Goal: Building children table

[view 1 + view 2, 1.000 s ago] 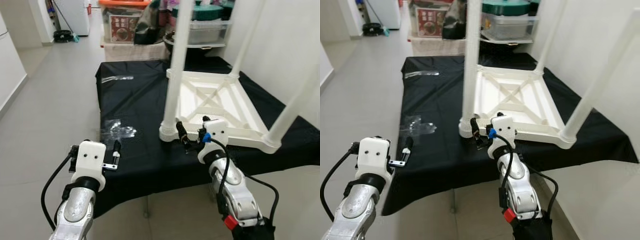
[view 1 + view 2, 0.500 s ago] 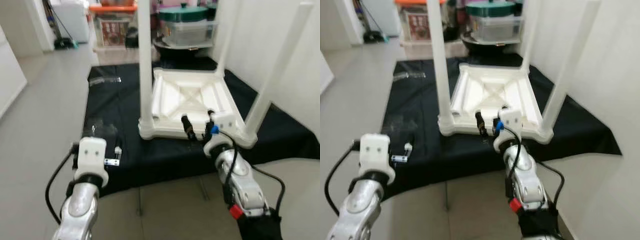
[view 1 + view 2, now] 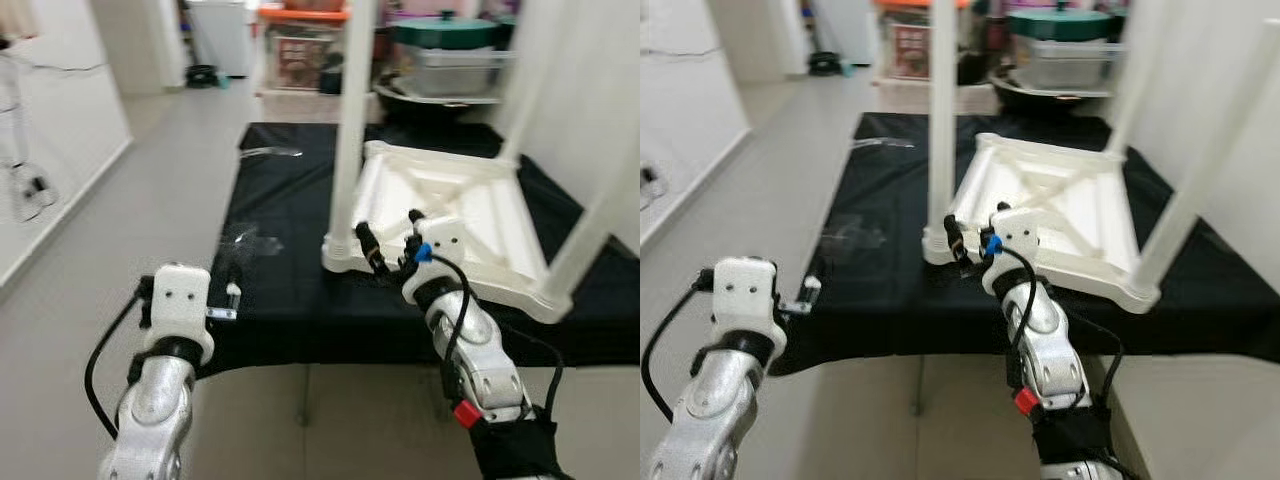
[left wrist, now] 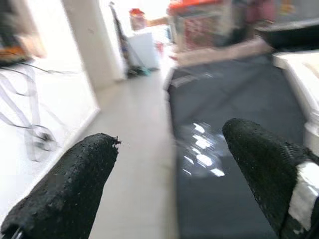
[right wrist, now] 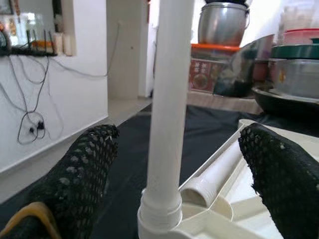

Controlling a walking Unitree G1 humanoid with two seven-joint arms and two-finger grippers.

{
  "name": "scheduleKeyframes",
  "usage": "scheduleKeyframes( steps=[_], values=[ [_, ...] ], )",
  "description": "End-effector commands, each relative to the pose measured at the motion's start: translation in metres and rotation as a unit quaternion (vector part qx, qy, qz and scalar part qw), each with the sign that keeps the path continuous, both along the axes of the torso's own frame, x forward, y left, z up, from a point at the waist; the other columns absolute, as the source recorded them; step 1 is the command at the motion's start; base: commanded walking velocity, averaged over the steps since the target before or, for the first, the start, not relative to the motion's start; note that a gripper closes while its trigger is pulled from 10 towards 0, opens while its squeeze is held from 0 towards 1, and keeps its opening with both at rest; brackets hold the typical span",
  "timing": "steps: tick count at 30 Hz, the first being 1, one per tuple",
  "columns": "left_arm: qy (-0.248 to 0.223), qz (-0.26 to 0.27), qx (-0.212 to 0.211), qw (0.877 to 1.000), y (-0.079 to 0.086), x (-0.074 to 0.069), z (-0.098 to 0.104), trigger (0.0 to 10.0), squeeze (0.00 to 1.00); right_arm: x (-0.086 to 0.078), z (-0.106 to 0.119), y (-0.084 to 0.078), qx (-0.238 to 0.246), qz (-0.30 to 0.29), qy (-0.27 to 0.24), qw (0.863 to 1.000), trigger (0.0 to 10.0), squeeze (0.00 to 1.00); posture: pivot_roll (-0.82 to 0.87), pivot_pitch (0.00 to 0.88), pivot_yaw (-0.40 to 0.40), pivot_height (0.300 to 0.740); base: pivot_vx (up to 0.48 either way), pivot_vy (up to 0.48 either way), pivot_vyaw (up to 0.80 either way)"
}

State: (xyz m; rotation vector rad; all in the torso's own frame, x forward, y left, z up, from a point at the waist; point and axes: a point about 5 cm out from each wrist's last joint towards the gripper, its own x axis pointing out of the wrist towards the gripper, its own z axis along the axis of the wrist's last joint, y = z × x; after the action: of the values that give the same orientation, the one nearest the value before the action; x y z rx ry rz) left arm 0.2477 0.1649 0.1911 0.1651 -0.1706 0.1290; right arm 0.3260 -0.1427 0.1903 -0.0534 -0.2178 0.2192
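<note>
Compared with half a second earlier, the camera has swung; both grippers have shifted a little, the left gripper (image 3: pixel 232 296) with fingers spread at 9 o'clock over the black cloth (image 3: pixel 290 230), the right gripper (image 3: pixel 387 243) spread around a white leg (image 5: pixel 169 99). Motion blur softens detail, and leg tops are cut off. Farther out at 1 o'clock, the white table (image 3: pixel 470 225) lies upside down on the cloth.

— What carries everything?
— A low platform draped in black cloth (image 3: pixel 300 300), standing on grey tiled floor (image 3: pixel 170 180).
— And on it?
— An upturned white plastic children's table (image 3: pixel 450 215), legs up — plus pieces of clear tape.
</note>
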Motion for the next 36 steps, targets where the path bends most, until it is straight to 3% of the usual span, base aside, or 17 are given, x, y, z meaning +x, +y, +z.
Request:
scheduleKeyframes(
  steps=[1, 10, 18, 36],
  values=[
    [-0.019, 0.007, 0.009, 1.0, 0.006, 0.003, 0.012, 10.0, 0.0, 0.003, -0.002, -0.01, 0.006, -0.034, 0.005, 0.999, 10.0, 0.0, 0.14, 0.021, -0.047, 0.74, 0.0, 0.0, 0.0],
    [-0.053, 0.043, 0.028, 0.997, 0.027, 0.008, 0.034, 10.0, 0.0, 0.01, 0.004, -0.028, 0.018, -0.108, -0.002, 0.994, 10.0, 0.0, 0.15, 0.025, -0.048, 0.74, 0.0, 0.0, 0.0],
    [-0.057, 0.091, 0.04, 0.993, 0.05, 0.006, 0.039, 10.0, 0.0, 0.013, 0.009, -0.041, 0.018, -0.164, -0.012, 0.986, 10.0, 0.0, 0.15, 0.024, -0.049, 0.74, 0.0, 0.0, 0.0],
    [-0.055, 0.08, 0.045, 0.994, 0.046, 0.008, 0.037, 10.0, 0.0, 0.014, 0.009, -0.038, 0.023, -0.169, -0.014, 0.985, 10.0, 0.0, 0.15, 0.029, -0.046, 0.74, 0.069, 0.0, 0.0]
  ],
)
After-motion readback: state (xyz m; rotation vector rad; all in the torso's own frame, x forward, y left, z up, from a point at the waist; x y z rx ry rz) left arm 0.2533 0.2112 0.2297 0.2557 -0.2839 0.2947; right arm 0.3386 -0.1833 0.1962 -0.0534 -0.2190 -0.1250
